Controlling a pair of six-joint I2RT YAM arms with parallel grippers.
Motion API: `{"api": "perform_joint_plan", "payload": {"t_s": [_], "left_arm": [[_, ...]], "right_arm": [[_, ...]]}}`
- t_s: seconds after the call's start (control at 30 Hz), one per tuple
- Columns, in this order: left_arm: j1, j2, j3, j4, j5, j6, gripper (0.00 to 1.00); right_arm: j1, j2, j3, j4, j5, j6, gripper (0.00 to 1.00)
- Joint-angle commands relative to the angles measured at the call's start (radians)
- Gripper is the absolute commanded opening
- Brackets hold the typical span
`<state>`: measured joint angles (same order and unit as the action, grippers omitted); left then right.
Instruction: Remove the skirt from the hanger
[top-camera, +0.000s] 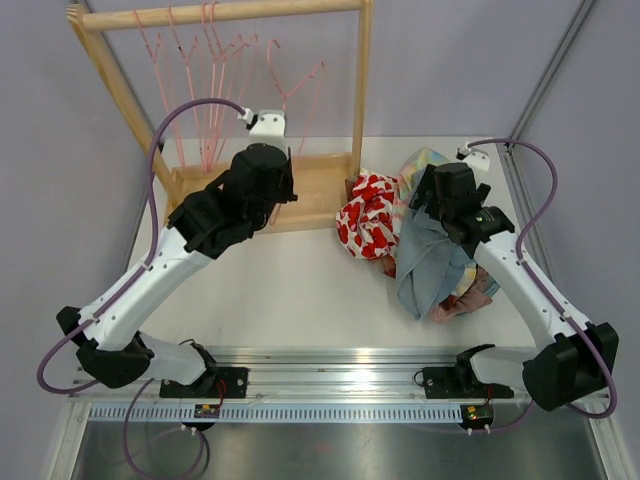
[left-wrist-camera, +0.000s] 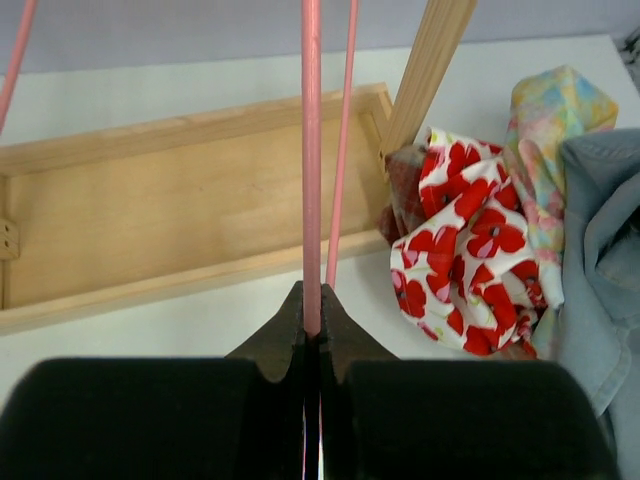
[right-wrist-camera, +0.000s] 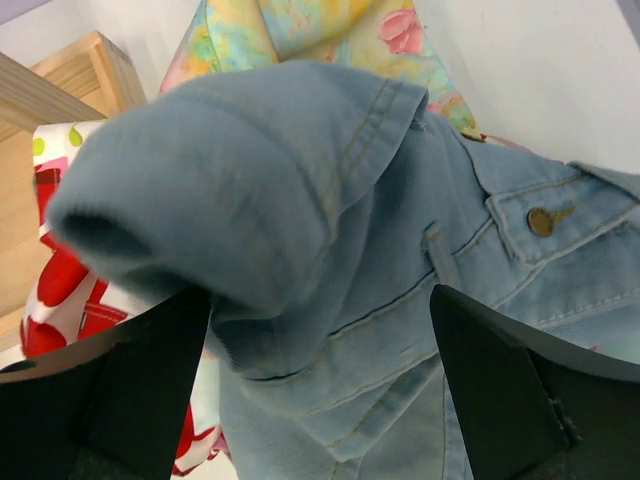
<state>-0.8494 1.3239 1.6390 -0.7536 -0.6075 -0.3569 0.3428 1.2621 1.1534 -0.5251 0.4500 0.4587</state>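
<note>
Left claw (left-wrist-camera: 312, 325) clamped on pink hanger (left-wrist-camera: 312, 150); right claw (right-wrist-camera: 320, 300) apart over denim skirt (right-wrist-camera: 300, 180), 3 o'clock; lifting may snag a fold, dragging the pile (top-camera: 368, 215).

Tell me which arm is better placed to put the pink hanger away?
Left, probably: the left gripper is clamped on the hanger beside the rack; the right gripper stands open over the skirt.

Top view: high, behind arm bases, looks down over whole table (top-camera: 300, 290).
Left wrist view: high, faces tray (left-wrist-camera: 150, 200) and red cloth (left-wrist-camera: 460, 250).
Right wrist view: very close on denim (right-wrist-camera: 350, 250).
All views share red cloth and denim.
</note>
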Motion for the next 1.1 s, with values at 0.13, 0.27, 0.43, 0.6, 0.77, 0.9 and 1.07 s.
{"api": "perform_joint_plan", "payload": {"t_s": [0.13, 0.27, 0.43, 0.6, 0.77, 0.9, 1.07], "left_arm": [[0.093, 0.237, 0.445, 0.04, 0.032, 0.104, 0.0], [0.216, 0.383, 0.659, -0.022, 0.176, 0.095, 0.0], [0.386, 0.514, 0.782, 0.011, 0.351, 0.072, 0.0], [0.46, 0.589, 0.788, 0.045, 0.449, 0.047, 0.0], [0.451, 0.502, 0.526, 0.126, 0.488, 0.022, 0.0], [0.451, 0.434, 0.408, 0.148, 0.499, 0.019, 0.0], [0.451, 0.39, 0.39, 0.091, 0.494, 0.041, 0.18]], "right_arm": [[-0.001, -0.108, -0.063, 0.028, -0.092, 0.098, 0.99], [-0.001, -0.184, -0.129, 0.045, -0.157, 0.121, 0.99], [-0.001, -0.251, -0.17, 0.034, -0.212, 0.13, 0.99], [0.001, -0.294, -0.213, 0.019, -0.228, 0.129, 0.99], [-0.001, -0.316, -0.242, 0.016, -0.224, 0.129, 0.99], [0.001, -0.305, -0.242, 0.011, -0.237, 0.136, 0.99], [0.001, -0.323, -0.236, 0.007, -0.238, 0.12, 0.99]]}}
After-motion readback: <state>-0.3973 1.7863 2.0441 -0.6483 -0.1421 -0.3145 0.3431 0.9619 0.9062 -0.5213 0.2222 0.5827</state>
